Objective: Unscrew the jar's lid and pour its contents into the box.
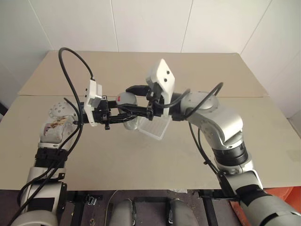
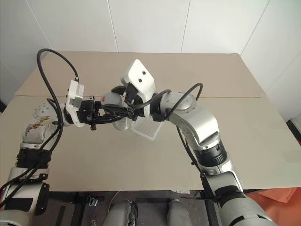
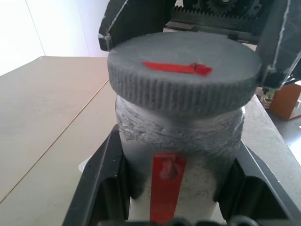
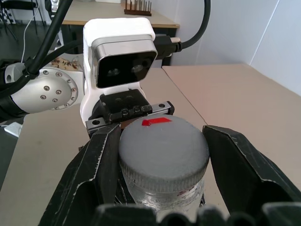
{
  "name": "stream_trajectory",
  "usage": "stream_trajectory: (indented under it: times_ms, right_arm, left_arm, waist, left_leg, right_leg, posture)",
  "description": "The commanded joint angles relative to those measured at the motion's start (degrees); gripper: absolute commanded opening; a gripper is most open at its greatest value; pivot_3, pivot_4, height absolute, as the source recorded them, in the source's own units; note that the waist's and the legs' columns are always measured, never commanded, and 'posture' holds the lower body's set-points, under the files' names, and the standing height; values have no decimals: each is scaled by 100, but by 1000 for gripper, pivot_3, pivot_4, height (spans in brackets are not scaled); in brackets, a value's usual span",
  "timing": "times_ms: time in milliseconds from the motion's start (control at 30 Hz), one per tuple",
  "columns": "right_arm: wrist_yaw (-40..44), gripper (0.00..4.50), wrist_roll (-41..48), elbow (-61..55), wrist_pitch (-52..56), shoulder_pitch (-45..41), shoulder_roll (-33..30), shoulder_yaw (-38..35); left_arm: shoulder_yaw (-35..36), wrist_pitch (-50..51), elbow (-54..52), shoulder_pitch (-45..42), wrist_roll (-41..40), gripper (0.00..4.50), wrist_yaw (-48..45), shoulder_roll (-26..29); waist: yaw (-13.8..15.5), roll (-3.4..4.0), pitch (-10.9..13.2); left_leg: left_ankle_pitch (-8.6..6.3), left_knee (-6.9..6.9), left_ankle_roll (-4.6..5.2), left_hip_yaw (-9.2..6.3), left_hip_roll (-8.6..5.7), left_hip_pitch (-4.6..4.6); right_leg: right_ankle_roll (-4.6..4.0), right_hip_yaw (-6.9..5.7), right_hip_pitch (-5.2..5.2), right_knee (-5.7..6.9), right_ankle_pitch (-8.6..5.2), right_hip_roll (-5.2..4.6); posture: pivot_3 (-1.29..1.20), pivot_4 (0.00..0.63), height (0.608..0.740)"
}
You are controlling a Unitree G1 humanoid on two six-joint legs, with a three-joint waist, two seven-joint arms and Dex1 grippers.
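Mid-frame, left gripper [image 1: 123, 115] clamps the jar [image 3: 181, 155]; right gripper [image 4: 162, 155] pinches the lid [image 4: 163, 145], box [image 1: 155, 127] below.

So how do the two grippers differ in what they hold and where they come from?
The left gripper clamps the jar by its body; the right gripper clamps the lid, higher up. The left gripper reaches in from the robot's left, the right gripper from the opposite side. Both have their jaws partly open, and both are on the same jar.
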Motion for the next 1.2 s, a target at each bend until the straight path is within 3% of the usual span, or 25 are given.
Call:
stream_trajectory:
  times_ms: [33, 267, 400, 600, 800, 900, 1000, 1200]
  right_arm:
    - [45, 2722, 162, -66, 82, -190, 37, -162]
    - [-271, 2722, 1163, 135, 871, -547, 138, -1369]
    - [-548, 2722, 958, -15, 754, -343, -307, -1665]
    - [-892, 2722, -275, -319, -211, 1489, -1541, -1658]
    - [-1174, 2722, -947, 112, -835, 3103, -1617, -1514]
    - [-1288, 3633, -1156, 417, -833, 3267, -1435, -1297]
    - [-1180, 4455, -1086, 230, -578, 3186, -1479, -1329]
    - [-547, 4455, 277, -967, 906, 2465, -1824, -1878]
  left_arm:
    - [110, -95, -259, -22, -46, 1929, 1, 39]
    - [36, -278, -100, -16, 116, 1929, -114, 112]
    - [37, -497, 91, -87, 288, 1929, -62, 84]
    - [87, -1050, 444, -340, 802, 1929, 911, -277]
    - [-78, -1657, 760, -520, 1453, 1929, 1697, -593]
    - [-193, -2065, 1016, -675, 1857, 1929, 2063, -693]
    - [-452, -2870, 1355, -838, 2584, 1929, 2585, -700]
    - [-1396, -5498, 2340, -1408, 5378, 1929, 5038, -321]
  waist:
    - [0, 0, 0]
    - [12, 0, 0]
    - [27, 0, 0]
    - [124, -2, -1]
    - [66, -3, -1]
    - [22, -3, -1]
    - [5, -3, -1]
    - [49, -4, 0]
  left_leg:
    - [0, 0, 0, 0, 0, 0]
    - [0, 0, 0, 0, 0, -1]
    - [0, 0, 0, 2, -1, -1]
    - [-2, 1, 3, 32, -5, -2]
    - [-1, 0, 2, 46, -5, 2]
    - [1, 1, 0, 44, -2, 9]
    - [1, 0, -1, 42, -3, 10]
    - [-1, 0, 2, 40, -4, 3]
  right_leg:
    - [0, 0, 0, 0, 0, 0]
    - [0, -1, 1, 0, 0, 0]
    - [0, -2, 3, -3, 0, -1]
    - [1, -5, 10, -12, 0, -5]
    - [1, 3, 6, -8, 1, -5]
    - [-1, 6, 8, -4, 2, -1]
    - [-1, 7, 9, -5, 3, -1]
    - [0, 5, 7, -11, 6, -3]
  posture:
    - [0, 150, 740]
    - [0, 150, 740]
    - [0, 150, 740]
    - [0, 150, 740]
    - [0, 150, 740]
    - [0, 150, 740]
    - [0, 150, 740]
    - [0, 150, 740]
